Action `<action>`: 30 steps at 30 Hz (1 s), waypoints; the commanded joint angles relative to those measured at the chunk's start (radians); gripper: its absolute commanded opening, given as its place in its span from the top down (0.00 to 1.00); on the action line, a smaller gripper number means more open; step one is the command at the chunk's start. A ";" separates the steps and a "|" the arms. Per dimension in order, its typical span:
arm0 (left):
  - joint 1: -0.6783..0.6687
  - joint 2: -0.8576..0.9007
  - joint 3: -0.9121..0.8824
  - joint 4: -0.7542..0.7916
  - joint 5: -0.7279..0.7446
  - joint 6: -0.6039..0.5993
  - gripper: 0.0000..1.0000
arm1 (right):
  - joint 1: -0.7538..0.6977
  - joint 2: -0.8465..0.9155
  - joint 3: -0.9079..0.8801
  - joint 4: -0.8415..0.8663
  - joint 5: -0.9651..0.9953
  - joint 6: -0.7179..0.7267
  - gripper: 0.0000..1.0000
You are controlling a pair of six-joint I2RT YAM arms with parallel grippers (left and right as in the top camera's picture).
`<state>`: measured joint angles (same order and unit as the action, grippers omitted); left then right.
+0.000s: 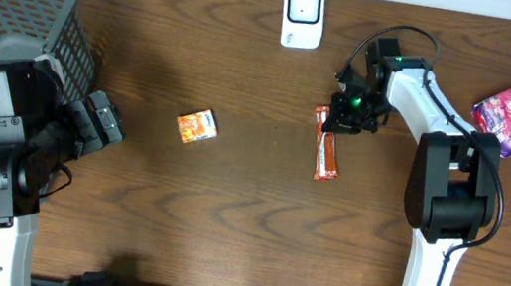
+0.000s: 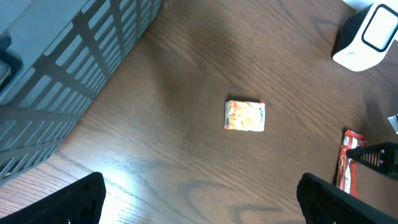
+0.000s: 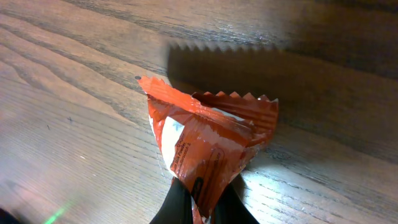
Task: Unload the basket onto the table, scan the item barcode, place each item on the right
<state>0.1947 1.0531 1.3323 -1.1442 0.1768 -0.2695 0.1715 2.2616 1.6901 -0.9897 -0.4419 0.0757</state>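
Wrapper end of the snack bar (image 3: 208, 143) is clamped in my right claw (image 3: 202, 208), near the scanner (image 1: 303, 14). I should lift slowly; thin foil could slip.

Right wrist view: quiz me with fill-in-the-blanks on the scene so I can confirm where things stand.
The right hand is ___ on one end of the red snack bar.
The left hand stands ___, holding nothing.
The grey basket stands on the robot's ___ side.
Missing words: shut; open; left.
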 commanded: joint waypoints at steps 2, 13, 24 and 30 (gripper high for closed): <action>0.003 0.000 0.010 0.000 -0.006 -0.005 0.02 | 0.011 0.022 0.064 -0.053 0.106 0.067 0.99; 0.003 0.000 0.010 0.000 -0.006 -0.005 0.02 | 0.251 -0.022 0.208 -0.266 1.015 0.324 0.99; 0.003 0.000 0.010 0.000 -0.006 -0.005 0.02 | 0.510 -0.017 0.068 -0.126 1.040 0.426 0.94; 0.003 0.000 0.010 0.000 -0.006 -0.005 0.02 | 0.530 -0.018 0.127 -0.056 0.721 0.424 0.77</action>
<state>0.1947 1.0531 1.3323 -1.1442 0.1768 -0.2695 0.7052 2.2642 1.7702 -1.0496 0.4355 0.4808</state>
